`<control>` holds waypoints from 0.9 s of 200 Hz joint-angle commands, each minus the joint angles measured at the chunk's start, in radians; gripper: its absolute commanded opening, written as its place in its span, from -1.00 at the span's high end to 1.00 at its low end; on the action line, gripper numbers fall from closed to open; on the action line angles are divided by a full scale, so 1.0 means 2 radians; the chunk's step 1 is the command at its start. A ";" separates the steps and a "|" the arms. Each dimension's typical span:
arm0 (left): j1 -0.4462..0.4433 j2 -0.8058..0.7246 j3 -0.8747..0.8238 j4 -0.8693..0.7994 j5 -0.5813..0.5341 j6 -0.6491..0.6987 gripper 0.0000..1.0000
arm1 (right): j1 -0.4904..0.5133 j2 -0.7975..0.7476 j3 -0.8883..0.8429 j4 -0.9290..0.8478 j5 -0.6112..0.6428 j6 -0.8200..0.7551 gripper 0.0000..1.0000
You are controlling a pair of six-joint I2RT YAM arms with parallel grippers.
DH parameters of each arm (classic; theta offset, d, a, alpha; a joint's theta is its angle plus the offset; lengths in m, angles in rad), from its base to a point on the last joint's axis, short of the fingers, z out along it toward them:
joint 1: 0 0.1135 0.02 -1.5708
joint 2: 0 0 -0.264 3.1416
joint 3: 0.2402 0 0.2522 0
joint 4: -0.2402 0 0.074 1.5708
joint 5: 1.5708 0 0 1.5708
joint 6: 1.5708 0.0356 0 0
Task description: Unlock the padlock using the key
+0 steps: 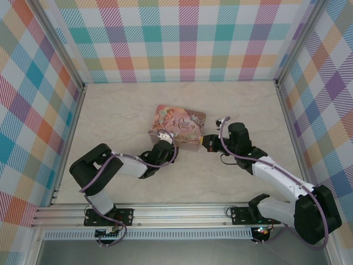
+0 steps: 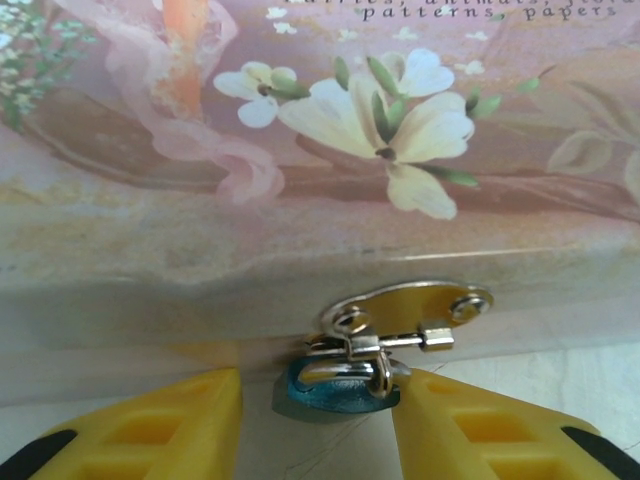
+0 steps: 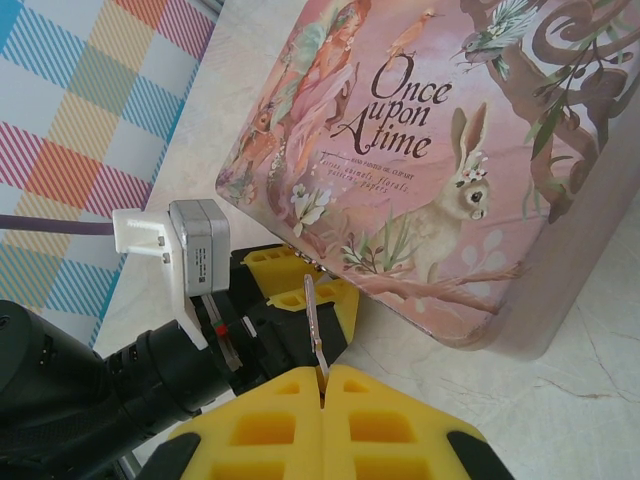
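On the pale tabletop [image 1: 121, 110], beware the mid-frame pink tin [image 1: 177, 128] skidding under a lopsided squeeze from the left gripper [image 2: 318, 405], spread astride the blue padlock [image 2: 340, 393] at lower centre. Beware too the key [image 3: 315, 325], pinched in the right gripper [image 3: 322, 378] at bottom centre, twisting askew.

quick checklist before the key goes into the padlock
1. key pinched in right gripper: ok
2. padlock between left gripper jaws: ok
3. left gripper clamped on padlock: not ok, gap shows on one side
4. keyhole facing the key: cannot tell
5. key tip at padlock: not ok, right gripper sits off by the tin corner
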 commanded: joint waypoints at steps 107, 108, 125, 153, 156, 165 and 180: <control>-0.007 0.011 0.019 0.012 -0.005 0.011 0.24 | 0.002 -0.007 -0.007 -0.002 0.000 -0.001 0.93; -0.007 0.011 0.019 0.011 -0.005 0.011 0.25 | 0.002 -0.008 -0.007 -0.002 -0.001 -0.001 0.93; -0.007 0.000 0.021 0.002 -0.003 0.009 0.29 | 0.001 -0.010 -0.011 -0.009 -0.001 -0.006 0.93; -0.007 -0.022 0.029 -0.030 -0.001 -0.005 0.35 | 0.002 -0.019 -0.031 -0.008 -0.002 -0.012 0.93; -0.007 -0.025 0.031 -0.035 -0.001 -0.008 0.35 | 0.002 -0.021 -0.034 -0.007 -0.002 -0.014 0.93; -0.007 -0.030 0.035 -0.051 -0.001 -0.015 0.36 | 0.002 -0.024 -0.042 -0.008 -0.001 -0.017 0.93; -0.007 -0.039 0.045 -0.076 0.002 -0.029 0.36 | 0.002 -0.030 -0.053 -0.011 0.001 -0.026 0.93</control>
